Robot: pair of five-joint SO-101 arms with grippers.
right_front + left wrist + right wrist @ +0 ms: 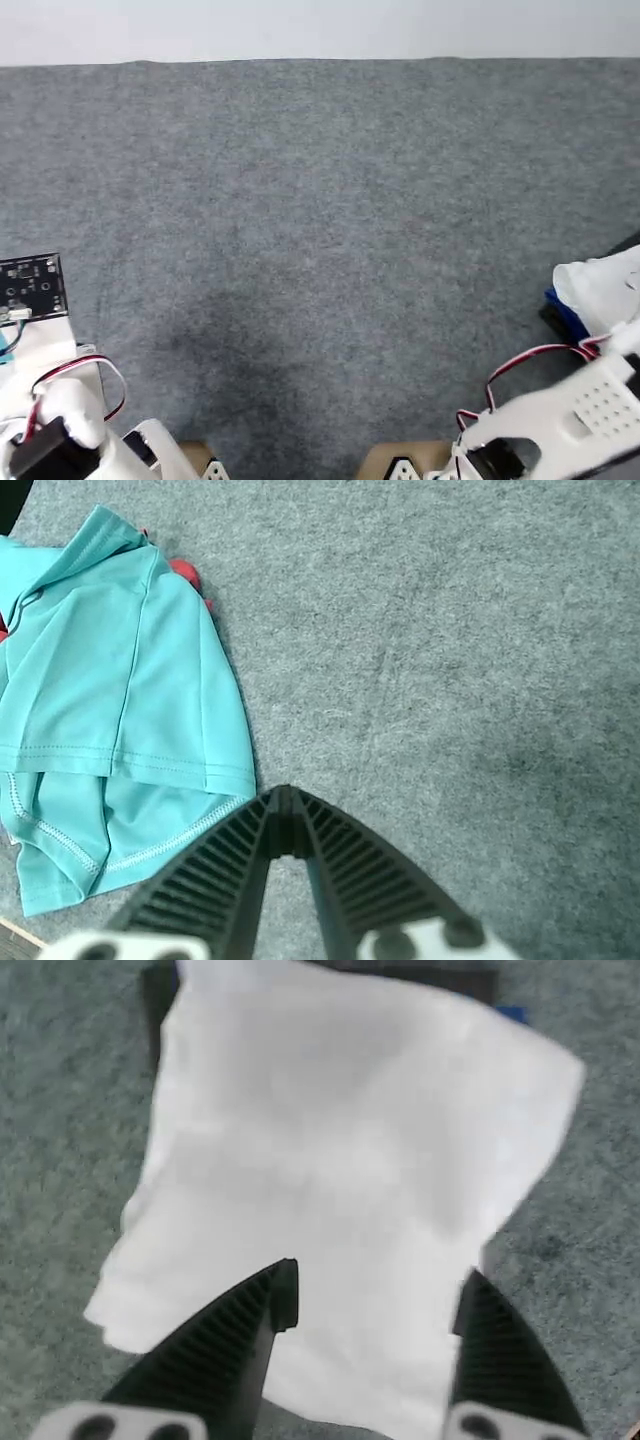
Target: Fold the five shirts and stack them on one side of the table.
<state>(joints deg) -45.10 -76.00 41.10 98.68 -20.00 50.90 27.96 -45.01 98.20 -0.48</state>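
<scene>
Hovering open directly above the white shirt (600,285) at the frame's right edge, the right hand (378,1275) is nearest; left hand (288,805) clenched, empty.

White printed arms (590,410), red-and-white cables (540,349), black ribbed end effector fingers (215,865)

**Figure 1. Inventory by kind**

Shirts, one of each colour: one teal shirt (110,680), one white shirt (340,1160). Partly covered pieces of cloth, three: one red piece (185,575) (only slivers show), one blue piece (563,312), one black piece (158,1010). Heaps of cloth: two. Robot arms, two: left arm (70,420), right arm (580,410). Grey mat (320,200): one.
</scene>
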